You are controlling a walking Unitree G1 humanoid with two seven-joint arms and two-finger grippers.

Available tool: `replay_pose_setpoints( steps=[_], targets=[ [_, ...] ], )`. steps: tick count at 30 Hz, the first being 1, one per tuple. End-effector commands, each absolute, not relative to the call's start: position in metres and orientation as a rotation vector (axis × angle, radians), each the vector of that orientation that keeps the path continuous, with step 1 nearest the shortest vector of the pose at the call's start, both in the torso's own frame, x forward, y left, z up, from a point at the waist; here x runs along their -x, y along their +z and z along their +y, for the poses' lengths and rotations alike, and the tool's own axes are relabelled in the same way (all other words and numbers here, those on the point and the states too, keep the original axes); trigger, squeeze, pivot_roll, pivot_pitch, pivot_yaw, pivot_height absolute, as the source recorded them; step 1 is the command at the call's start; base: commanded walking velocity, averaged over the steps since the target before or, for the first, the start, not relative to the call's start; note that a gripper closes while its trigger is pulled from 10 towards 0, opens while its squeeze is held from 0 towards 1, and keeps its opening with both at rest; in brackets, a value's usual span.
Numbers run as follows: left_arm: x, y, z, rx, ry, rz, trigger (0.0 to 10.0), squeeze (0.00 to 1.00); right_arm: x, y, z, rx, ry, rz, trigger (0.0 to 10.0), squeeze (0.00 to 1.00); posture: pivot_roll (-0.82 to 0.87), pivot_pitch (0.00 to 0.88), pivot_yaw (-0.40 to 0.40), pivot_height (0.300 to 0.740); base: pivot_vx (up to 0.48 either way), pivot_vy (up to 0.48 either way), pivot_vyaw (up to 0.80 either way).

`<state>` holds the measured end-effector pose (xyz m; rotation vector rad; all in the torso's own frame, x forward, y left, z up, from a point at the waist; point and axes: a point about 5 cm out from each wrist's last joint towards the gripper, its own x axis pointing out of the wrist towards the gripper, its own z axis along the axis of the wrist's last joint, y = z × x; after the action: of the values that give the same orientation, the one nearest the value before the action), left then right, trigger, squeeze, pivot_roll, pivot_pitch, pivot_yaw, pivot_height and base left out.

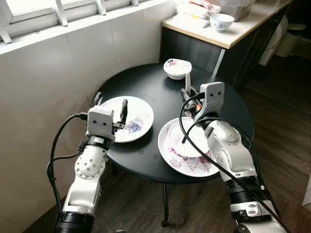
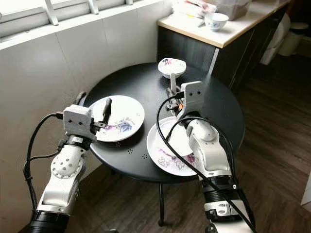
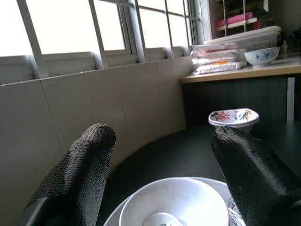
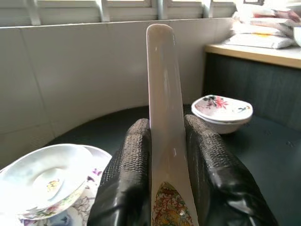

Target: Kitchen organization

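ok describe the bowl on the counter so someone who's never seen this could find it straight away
Start at the round black table, then look past it to the dark cabinet with the pale counter by the window wall. The bowl stands on that counter beside some white packets. It is white with blue markings, unlike the small red-flowered bowl on the table.

- Black round table (image 1: 160, 90); dark wood floor (image 1: 282, 121).
- White plate (image 1: 141, 114) with a blue-purple floral motif.
- White plate (image 1: 182, 162) with pink-purple flowers around the rim, plain white dish (image 1: 192, 141) on top.
- White bowl (image 1: 177, 68), red and green floral print inside.
- White spoon (image 4: 164, 117), red-gold ornament low on the handle.
- White bowl (image 1: 221, 21) with blue pattern.
- Black fingers (image 3: 84, 174), silver arms.
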<state>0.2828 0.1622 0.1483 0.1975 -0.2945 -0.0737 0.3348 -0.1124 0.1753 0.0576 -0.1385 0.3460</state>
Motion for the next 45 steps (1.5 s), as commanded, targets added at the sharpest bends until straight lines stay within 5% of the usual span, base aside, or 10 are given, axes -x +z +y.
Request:
replay_pose_setpoints(
  steps=[1,7,45],
  targets=[
    [-0.285,0.146,0.162,-0.189,-0.079,-0.275,10.0,0.0,-0.332,0.181,-0.109,-0.04,0.362,-0.185,0.0,0.0,0.0,0.0,-0.036,0.74,0.0,0.48,0.52],
    [-0.285,0.148,0.159,-0.2,-0.089,-0.29,10.0,0.0,-0.331,0.185,-0.106,-0.033,0.369,-0.227,0.0,0.0,0.0,0.0,-0.035,0.74,0.0,0.48,0.8],
    [-0.283,0.155,0.157,-0.206,-0.092,-0.342,10.0,0.0,-0.326,0.187,-0.092,0.063,0.429,-0.293,0.0,0.0,0.0,0.0,-0.039,0.74,0.0,0.0,0.8]
  ],
)
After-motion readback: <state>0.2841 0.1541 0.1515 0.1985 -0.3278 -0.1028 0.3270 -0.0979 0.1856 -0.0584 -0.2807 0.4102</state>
